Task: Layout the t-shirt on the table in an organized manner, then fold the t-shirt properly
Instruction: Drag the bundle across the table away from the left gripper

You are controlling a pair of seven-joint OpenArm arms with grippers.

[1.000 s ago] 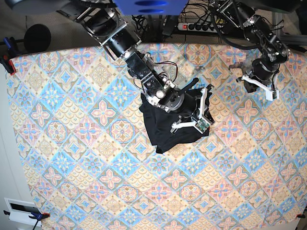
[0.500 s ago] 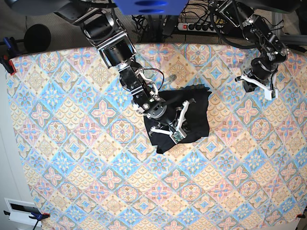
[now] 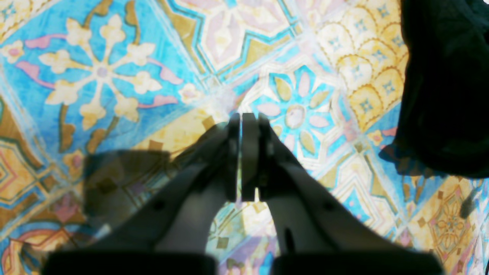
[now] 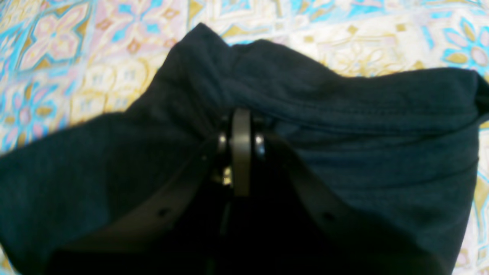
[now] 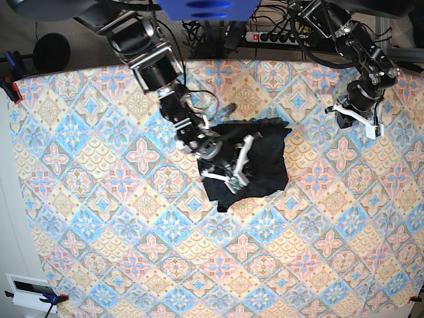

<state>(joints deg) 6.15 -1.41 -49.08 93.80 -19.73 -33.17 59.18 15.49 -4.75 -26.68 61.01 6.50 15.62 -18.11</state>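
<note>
The black t-shirt [image 5: 268,165] lies folded into a rough square at the middle of the table [image 5: 99,199]. My right gripper [image 5: 233,167] is down on the shirt's left part. In the right wrist view this gripper [image 4: 241,122] is shut without a hold on the t-shirt [image 4: 363,126], with dark fabric all around its fingers. My left gripper [image 5: 348,118] hovers near the table's far right edge, apart from the shirt. In the left wrist view it [image 3: 241,119] is shut on nothing above the patterned cloth [image 3: 114,76], and the t-shirt [image 3: 447,95] shows at the right edge.
A power strip [image 5: 275,36] and cables lie beyond the table's far edge. Clamps [image 5: 10,83] hold the cloth at the left corner. A white box [image 5: 30,291] sits off the near left corner.
My right arm has swung left, and the shirt now lies a little flatter in about the same place. The left arm has hardly moved.
</note>
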